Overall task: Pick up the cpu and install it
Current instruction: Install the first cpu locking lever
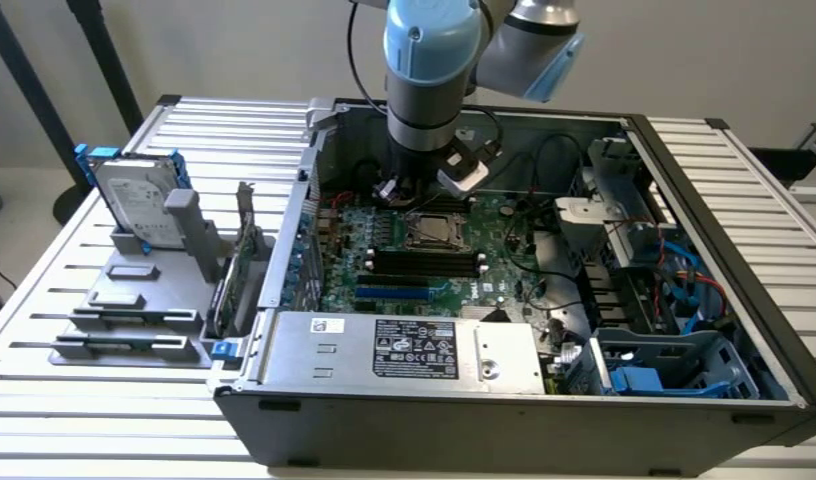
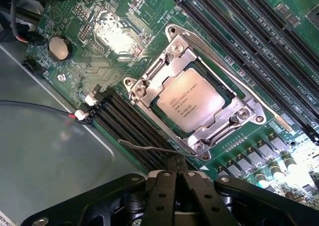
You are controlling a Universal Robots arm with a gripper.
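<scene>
The cpu (image 2: 191, 100), a flat silver square with printed text, lies inside the motherboard socket, framed by the metal retention bracket (image 2: 149, 86). In the exterior view the cpu (image 1: 432, 229) sits in the middle of the green board inside the open computer case (image 1: 728, 330). My gripper (image 2: 176, 162) is shut with its black fingers pressed together and nothing between them. It hovers just off one corner of the socket, close to a thin wire lever (image 2: 149, 147). Seen from outside, the gripper (image 1: 416, 193) hangs just beyond the socket.
A hard drive in a blue bracket (image 1: 135, 205) and grey plastic bars (image 1: 128, 320) stand on the table at the exterior view's left. The power supply (image 1: 408, 350) fills the case's near side. Memory slots (image 1: 422, 263) lie near the socket; cables and drive cages (image 1: 648, 270) crowd the right.
</scene>
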